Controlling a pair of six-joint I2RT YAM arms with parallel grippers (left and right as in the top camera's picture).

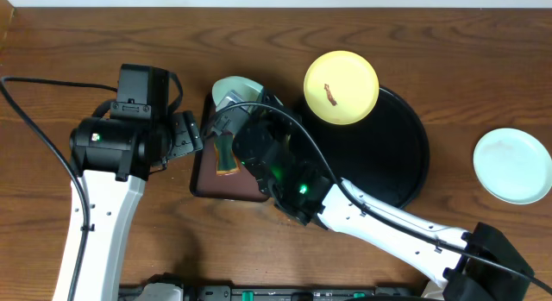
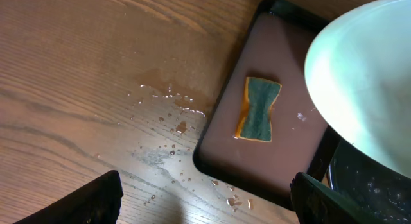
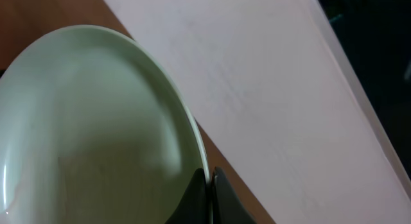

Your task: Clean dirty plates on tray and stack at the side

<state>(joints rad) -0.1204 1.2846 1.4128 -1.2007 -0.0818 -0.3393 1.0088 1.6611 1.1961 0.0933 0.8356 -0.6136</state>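
Observation:
My right gripper (image 3: 209, 179) is shut on the rim of a pale mint-white plate (image 3: 96, 128) and holds it tilted above the small brown tray (image 1: 207, 176); the plate also shows in the overhead view (image 1: 233, 90) and the left wrist view (image 2: 366, 76). A pale yellow plate (image 1: 341, 87) with a red-brown smear rests on the rim of the large round black tray (image 1: 405, 154). Another mint-white plate (image 1: 513, 166) lies on the table at the far right. My left gripper (image 2: 205, 198) is open and empty, over wet wood left of the brown tray.
A green and orange sponge (image 2: 258, 110) lies on the rectangular dark-brown tray (image 2: 225, 147). Water drops (image 2: 168, 115) lie on the wooden table beside it. The right arm (image 1: 379, 216) stretches across the table's front.

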